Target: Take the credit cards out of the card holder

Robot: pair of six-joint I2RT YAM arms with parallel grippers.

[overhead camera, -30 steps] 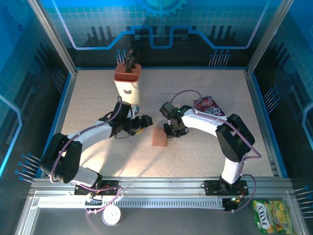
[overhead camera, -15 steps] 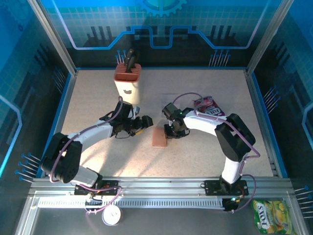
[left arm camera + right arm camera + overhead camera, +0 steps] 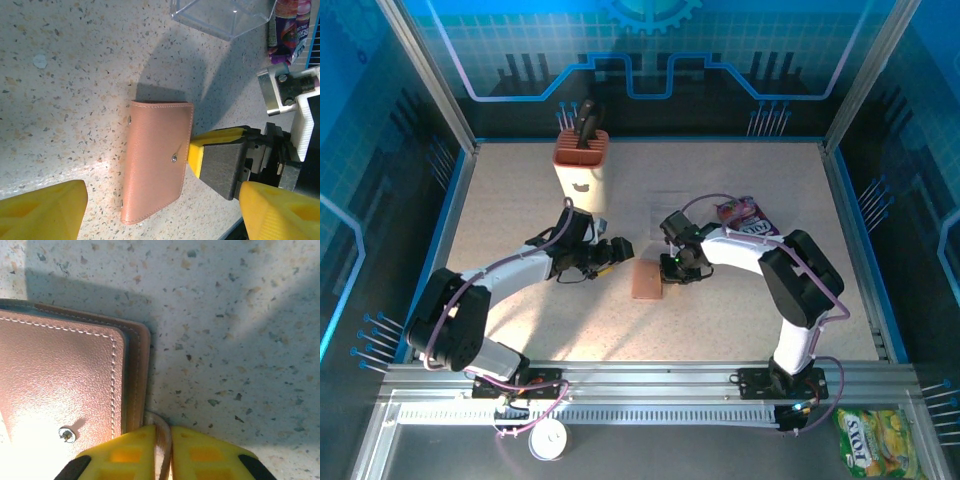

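status: barely started, I'd say | holder (image 3: 157, 160) lies closed on the bench (image 3: 75, 75) | your right end effector (image 3: 162, 450) pinching its edge flap | left end effector (image 3: 610, 250) spread wide, holder just beside it | opening up and pulling cards all still to do

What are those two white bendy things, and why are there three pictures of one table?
They are two robot arms with pinching claws called grippers. One picture looks down from a camera above the table; the other two come from small cameras on the arms' wrists, so their yellow fingers look huge. On the table lie a closed brown card holder, a purple snack packet and a clear plastic tray; an orange-topped block stands at the back. The right gripper pinches the card holder's edge. The left gripper hangs open nearby, holding nothing.
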